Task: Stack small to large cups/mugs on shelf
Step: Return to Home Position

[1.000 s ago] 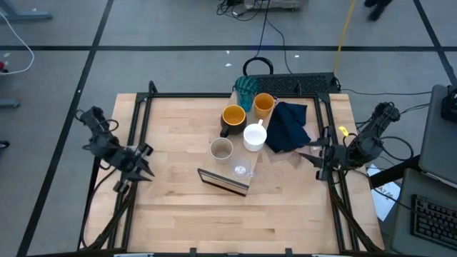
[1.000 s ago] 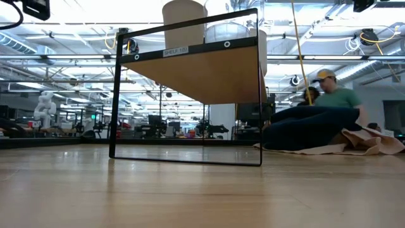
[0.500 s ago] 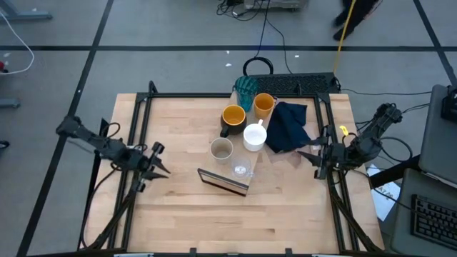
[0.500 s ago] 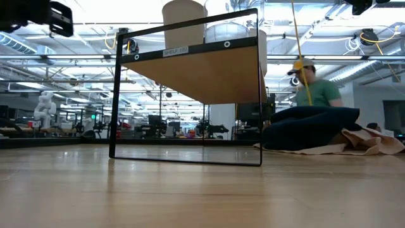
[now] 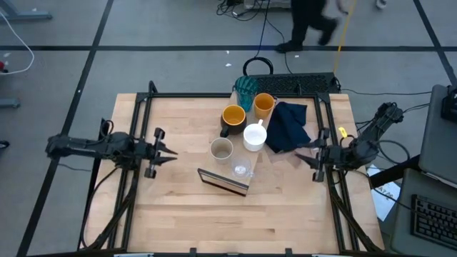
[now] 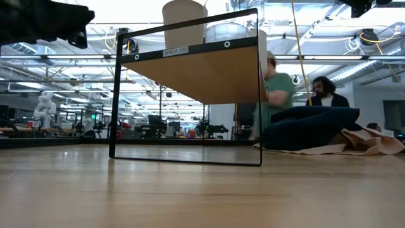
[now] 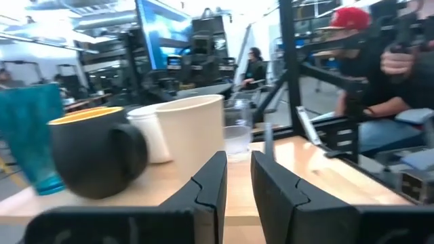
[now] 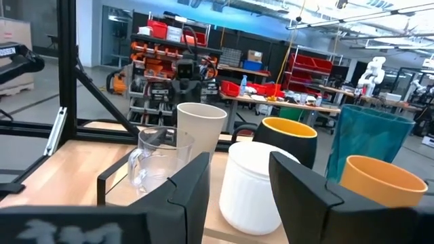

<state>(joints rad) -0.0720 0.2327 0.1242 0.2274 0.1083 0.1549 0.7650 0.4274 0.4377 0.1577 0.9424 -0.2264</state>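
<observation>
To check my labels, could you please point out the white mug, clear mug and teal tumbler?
white mug (image 8: 247,186), right wrist view, body
clear mug (image 8: 159,156), right wrist view, body
teal tumbler (image 8: 369,132), right wrist view, side

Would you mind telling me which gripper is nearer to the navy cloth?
Right. The right gripper is just beside the navy cloth; the left gripper is across the table, beyond the cups.
</observation>
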